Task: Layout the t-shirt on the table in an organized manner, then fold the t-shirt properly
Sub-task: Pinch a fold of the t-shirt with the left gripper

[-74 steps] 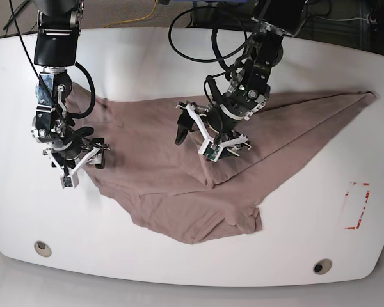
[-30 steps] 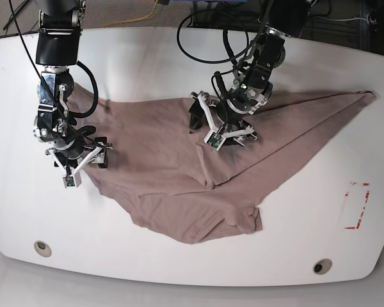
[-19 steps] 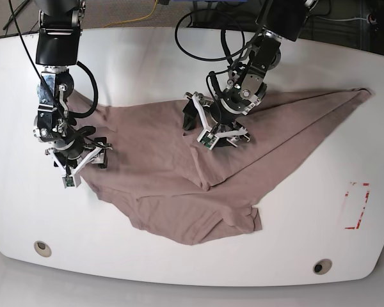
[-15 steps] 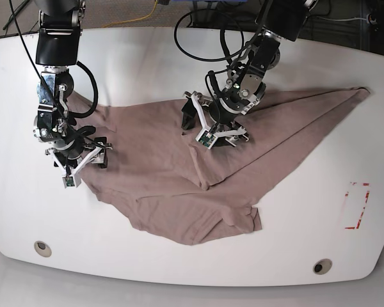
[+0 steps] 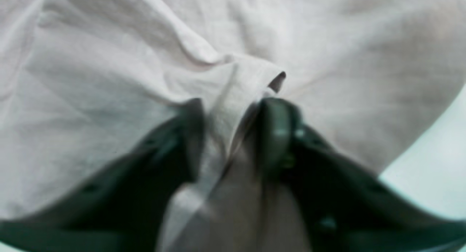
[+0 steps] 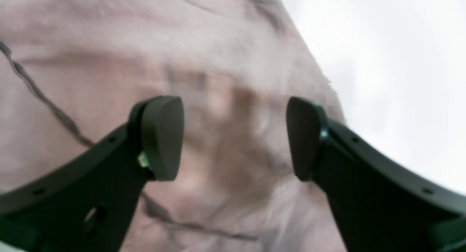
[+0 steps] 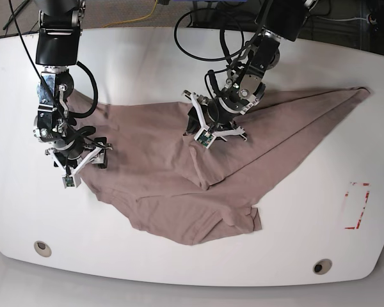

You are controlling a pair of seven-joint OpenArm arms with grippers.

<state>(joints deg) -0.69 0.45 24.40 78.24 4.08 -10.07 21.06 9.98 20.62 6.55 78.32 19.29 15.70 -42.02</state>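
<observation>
The mauve-brown t-shirt (image 7: 153, 166) lies crumpled and spread across the white table (image 7: 179, 57), one corner stretched toward the far right. My left gripper (image 7: 209, 130) is at the shirt's middle. In the left wrist view my left gripper (image 5: 233, 132) is closing on a raised fold of the t-shirt (image 5: 109, 62). My right gripper (image 7: 82, 161) stands at the shirt's left edge. In the right wrist view my right gripper (image 6: 233, 135) is open just above the t-shirt (image 6: 218, 44), with nothing between its fingers and bare table to the right.
A red tape rectangle (image 7: 357, 204) marks the table at the right. Two round grommet holes (image 7: 42, 248) (image 7: 321, 266) sit near the front edge. Black cables (image 7: 198, 51) hang from the arm at the back.
My left gripper is closing on a fold in the shirt's middle and has shifted slightly left, drawing the shirt's far right corner in a little. The right arm has stayed put.
</observation>
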